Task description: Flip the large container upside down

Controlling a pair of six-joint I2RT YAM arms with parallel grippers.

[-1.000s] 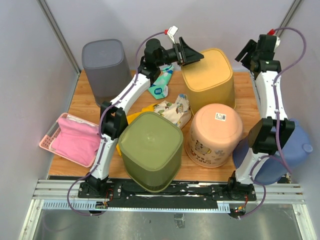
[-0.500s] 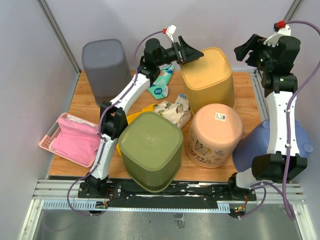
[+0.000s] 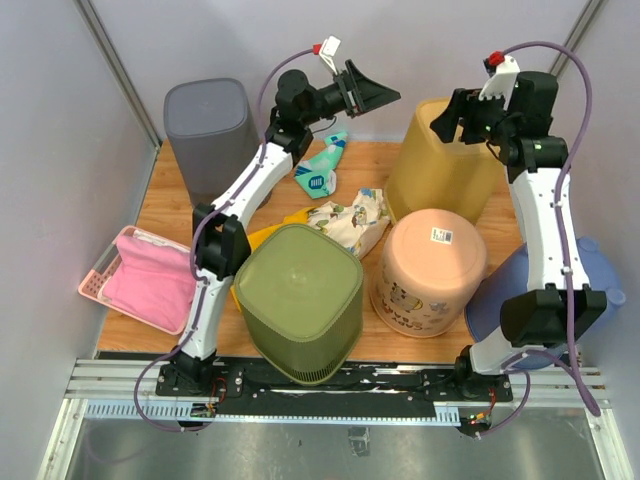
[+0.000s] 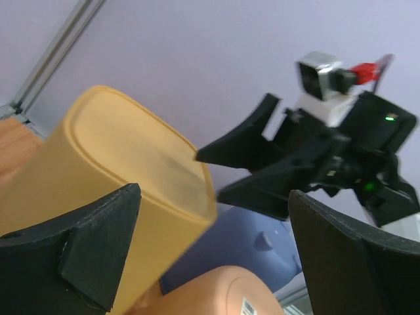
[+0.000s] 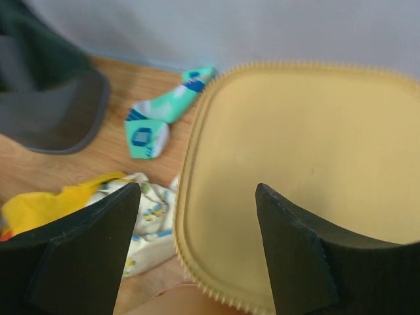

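Note:
The large yellow container (image 3: 440, 170) stands at the back of the table, tilted, with its flat ridged base (image 5: 295, 177) facing up. My right gripper (image 3: 457, 118) hovers open just over that base, and in the right wrist view the gripper (image 5: 197, 190) has nothing between its fingers. My left gripper (image 3: 383, 95) is raised to the left of the container, open and apart from it. In the left wrist view the gripper (image 4: 213, 197) looks past the yellow container (image 4: 111, 190) at the right arm's gripper (image 4: 308, 164).
An olive bin (image 3: 300, 300) and a peach bucket (image 3: 430, 270) sit bottom-up in front. A grey bin (image 3: 208, 125) stands back left, a blue container (image 3: 590, 300) at the right edge. A pink basket (image 3: 105, 275), a teal sock (image 3: 320, 172) and a patterned cloth (image 3: 350, 220) lie between them.
The left gripper has opened fully, lifted and drawn back from the yellow container. The right arm swung in over it. The container has shifted right and tilted.

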